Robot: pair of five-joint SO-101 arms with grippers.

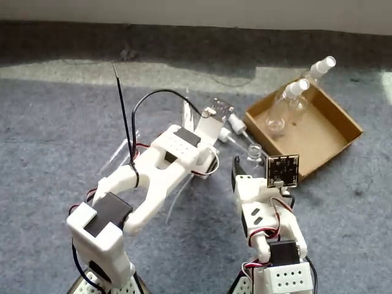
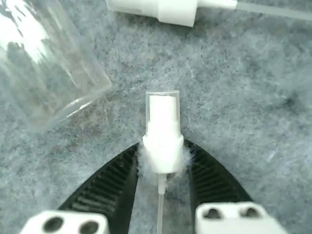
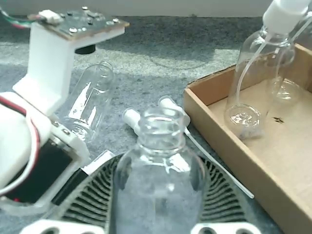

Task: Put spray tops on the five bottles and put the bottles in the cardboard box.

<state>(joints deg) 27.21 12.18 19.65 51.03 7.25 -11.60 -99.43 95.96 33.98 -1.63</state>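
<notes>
**Q:** What appears in the high view?
**A:** The cardboard box lies on the grey carpeted surface. Two capped bottles lean in its far corner. The open bottle stands just beside the box's near wall, at the tip of the right arm. The left arm ends near the loose spray tops, which lie just outside the box.

**Q:** And the left wrist view?
**A:** The left claw is closed on a spray top, pinching its collar between both fingers. The thin tube runs back between them. A lying bottle rests close by on the surface.

**Q:** And the right wrist view?
**A:** The right claw is clamped round the body of the open bottle, which is upright with a bare neck. Past the bottle stands the box wall, with the capped bottles leaning inside.
</notes>
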